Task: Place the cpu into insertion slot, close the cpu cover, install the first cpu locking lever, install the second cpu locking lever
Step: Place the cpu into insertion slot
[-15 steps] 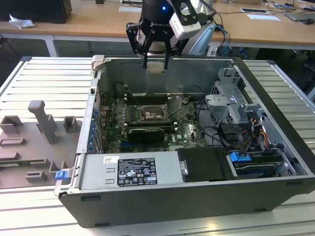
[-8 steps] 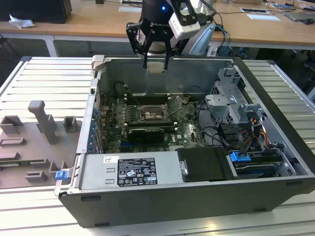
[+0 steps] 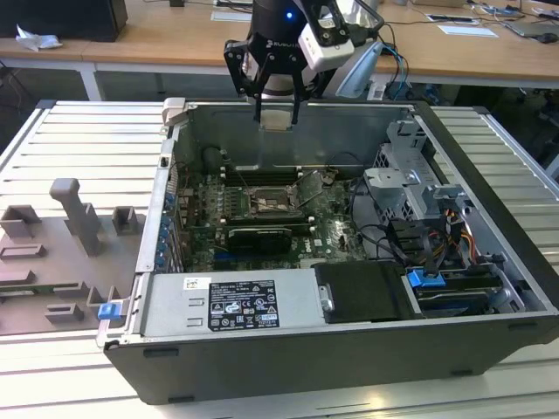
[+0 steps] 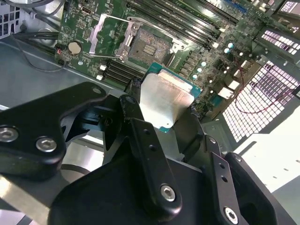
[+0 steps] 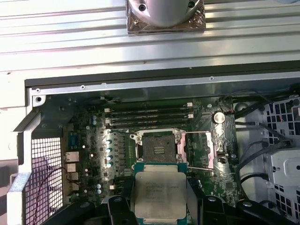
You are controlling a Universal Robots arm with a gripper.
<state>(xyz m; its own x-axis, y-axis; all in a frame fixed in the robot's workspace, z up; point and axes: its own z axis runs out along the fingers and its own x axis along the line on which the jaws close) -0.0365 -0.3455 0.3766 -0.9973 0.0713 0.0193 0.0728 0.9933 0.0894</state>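
My gripper hangs above the inside of the open computer case, shut on the cpu, a flat square chip with a pale silver face. In both wrist views the cpu sits clamped between the black fingers, well above the motherboard. The insertion slot is a dark square socket with a metal rim, bare inside. The cpu cover, a thin silvery frame, stands swung open beside the slot.
Memory slots run along one side of the socket. A black expansion card lies in front of it in the exterior view. A labelled power supply, a drive cage and cables crowd the case. Grey fixtures stand outside.
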